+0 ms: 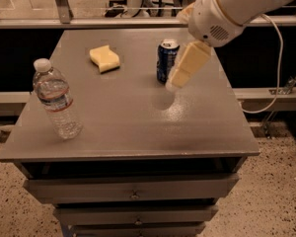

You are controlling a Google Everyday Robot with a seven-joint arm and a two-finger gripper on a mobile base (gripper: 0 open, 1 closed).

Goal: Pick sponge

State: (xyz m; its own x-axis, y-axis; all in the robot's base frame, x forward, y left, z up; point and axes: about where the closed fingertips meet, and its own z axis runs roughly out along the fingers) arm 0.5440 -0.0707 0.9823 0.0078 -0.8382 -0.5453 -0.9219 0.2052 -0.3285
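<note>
The sponge (105, 58) is a pale yellow foam block with wavy edges. It lies flat at the back left of the grey table (133, 117). My gripper (173, 84) hangs above the table's middle right, just in front of a blue soda can (166, 60). Its cream-yellow fingers (188, 64) point down and to the left. The gripper is well to the right of the sponge and holds nothing that I can see.
A clear plastic water bottle (55, 100) with a white cap stands at the front left of the table. The table has drawers (133, 191) below its front edge. A white cable (274, 63) hangs off to the right. A rail (89, 22) runs behind the table.
</note>
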